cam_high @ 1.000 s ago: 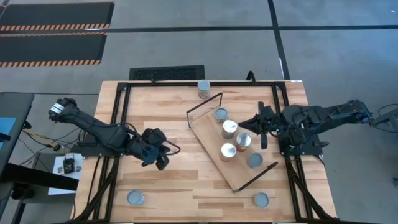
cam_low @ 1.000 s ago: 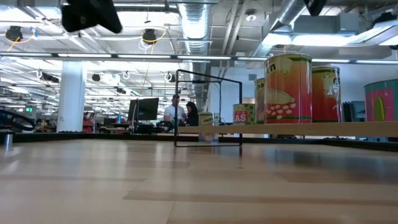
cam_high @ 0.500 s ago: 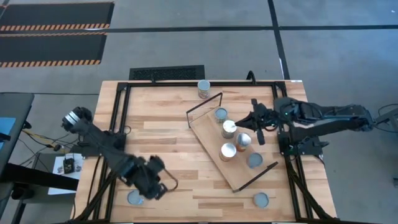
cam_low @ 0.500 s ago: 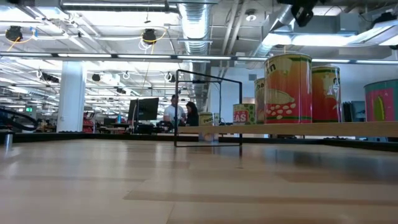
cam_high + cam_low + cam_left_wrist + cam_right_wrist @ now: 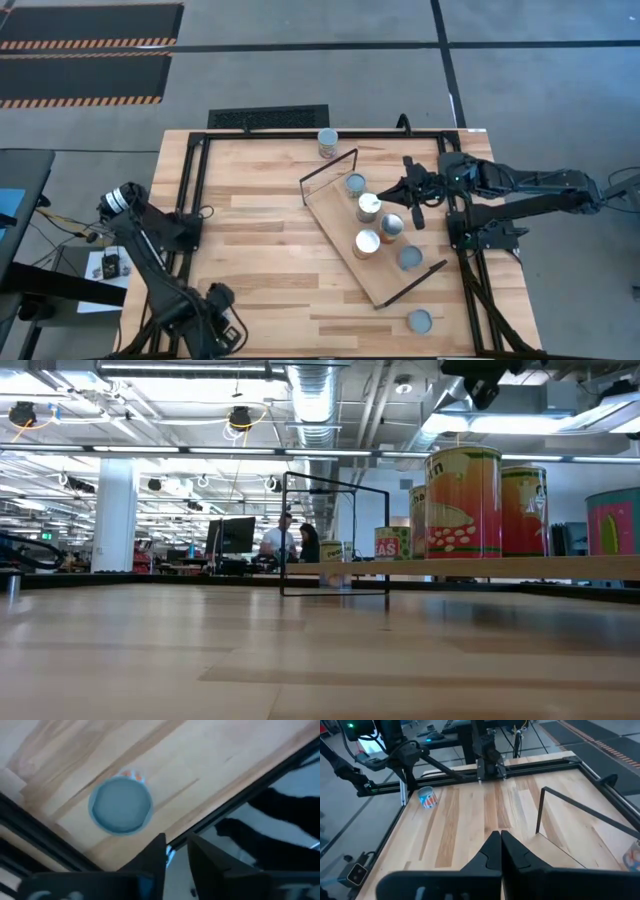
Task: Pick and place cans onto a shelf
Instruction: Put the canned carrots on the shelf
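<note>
Tabletop (image 5: 270, 200) corner: can (image 5: 120, 804) just beyond left fingers (image 5: 150, 857), slightly parted, empty.

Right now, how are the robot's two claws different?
The left claw is open a little; the right claw is shut. The left claw hangs at the table's near left corner by a lone can; the right claw hangs by the shelf's edge. Both hold nothing.
</note>
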Robot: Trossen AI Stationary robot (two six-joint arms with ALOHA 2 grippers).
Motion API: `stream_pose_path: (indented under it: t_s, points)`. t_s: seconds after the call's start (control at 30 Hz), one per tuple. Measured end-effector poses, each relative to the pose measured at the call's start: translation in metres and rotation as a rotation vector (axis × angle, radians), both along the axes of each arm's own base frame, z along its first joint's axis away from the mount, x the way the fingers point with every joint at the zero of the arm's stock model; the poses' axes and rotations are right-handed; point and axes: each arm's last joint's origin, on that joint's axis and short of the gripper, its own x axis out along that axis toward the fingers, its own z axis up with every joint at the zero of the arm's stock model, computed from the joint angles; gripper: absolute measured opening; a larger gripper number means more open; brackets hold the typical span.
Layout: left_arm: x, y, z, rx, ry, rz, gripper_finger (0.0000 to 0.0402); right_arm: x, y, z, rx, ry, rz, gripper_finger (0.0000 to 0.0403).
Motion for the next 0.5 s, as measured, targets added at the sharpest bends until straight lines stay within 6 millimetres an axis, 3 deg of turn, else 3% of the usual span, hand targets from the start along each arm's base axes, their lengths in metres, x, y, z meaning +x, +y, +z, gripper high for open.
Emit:
stream_pose_path:
  t_s: [0.27,0.5]
  points:
    - [0.005,-0.015,-0.030,0.078,0.047,-0.201,0.0131,0.001,0.000,-0.001,-0.001,0.004,-0.009,0.0008]
    - [0.005,-0.022,-0.056,0.165,0.125,-0.234,0.0146,0.001,0.000,0.000,0.022,-0.002,-0.019,0.0008]
